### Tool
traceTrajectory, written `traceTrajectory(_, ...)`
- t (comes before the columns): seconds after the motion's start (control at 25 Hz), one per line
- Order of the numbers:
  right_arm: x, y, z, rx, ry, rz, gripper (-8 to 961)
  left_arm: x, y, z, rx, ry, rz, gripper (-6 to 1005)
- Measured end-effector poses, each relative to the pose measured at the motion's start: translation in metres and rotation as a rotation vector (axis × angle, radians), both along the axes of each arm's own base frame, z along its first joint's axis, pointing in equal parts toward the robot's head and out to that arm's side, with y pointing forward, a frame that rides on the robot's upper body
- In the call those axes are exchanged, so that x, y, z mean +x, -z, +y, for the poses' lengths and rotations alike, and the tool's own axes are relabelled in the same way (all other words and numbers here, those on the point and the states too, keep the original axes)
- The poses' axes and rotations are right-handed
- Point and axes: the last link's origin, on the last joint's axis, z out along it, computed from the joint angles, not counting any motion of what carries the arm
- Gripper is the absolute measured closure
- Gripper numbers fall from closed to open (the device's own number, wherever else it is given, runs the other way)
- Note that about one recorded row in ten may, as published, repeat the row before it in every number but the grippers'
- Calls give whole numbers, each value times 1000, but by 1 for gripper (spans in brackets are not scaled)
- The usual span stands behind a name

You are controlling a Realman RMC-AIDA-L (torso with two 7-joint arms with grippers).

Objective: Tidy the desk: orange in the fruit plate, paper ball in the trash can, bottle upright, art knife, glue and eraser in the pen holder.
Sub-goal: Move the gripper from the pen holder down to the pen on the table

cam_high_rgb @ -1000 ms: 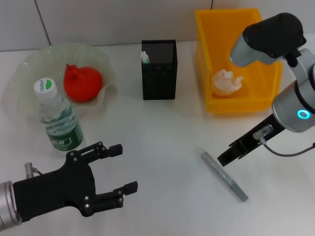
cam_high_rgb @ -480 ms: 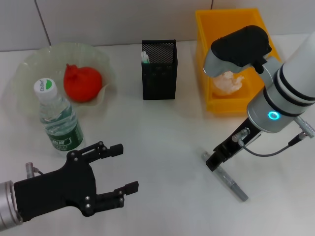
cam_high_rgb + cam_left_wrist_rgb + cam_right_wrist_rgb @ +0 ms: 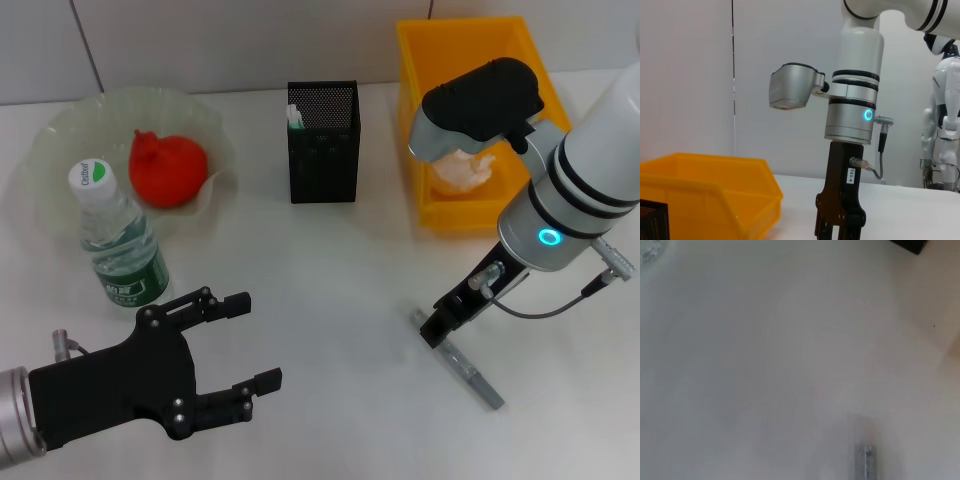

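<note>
White desk, right gripper (image 3: 436, 328) on art knife (image 3: 458, 359), jaws' state unclear; left gripper (image 3: 240, 350) jaws spread.

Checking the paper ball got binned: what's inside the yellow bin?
A crumpled white paper ball lies in the yellow bin. The right arm's wrist covers part of the bin floor.

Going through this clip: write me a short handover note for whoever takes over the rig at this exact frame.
Left claw: open, idle at the near left of the desk.
Right claw: down over the upper end of the art knife on the desk; grip state unclear.
Done: pomegranate in the fruit plate, paper ball in the yellow bin, bottle upright.
Something white pokes out of the pen holder; glue and eraser cannot be confirmed.
Left: art knife into the pen holder.
</note>
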Motion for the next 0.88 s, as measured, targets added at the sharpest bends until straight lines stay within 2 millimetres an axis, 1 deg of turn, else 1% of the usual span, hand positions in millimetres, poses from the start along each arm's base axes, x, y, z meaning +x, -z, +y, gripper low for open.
traceTrajectory(0.48, -1, 9, 1, -20, -14, -13, 420, 0, 0, 0, -1, 1, -2, 199)
traceTrajectory(0.88, -1, 10, 3, -20, -16, -14, 459, 1, 0, 0, -1, 1, -2, 199)
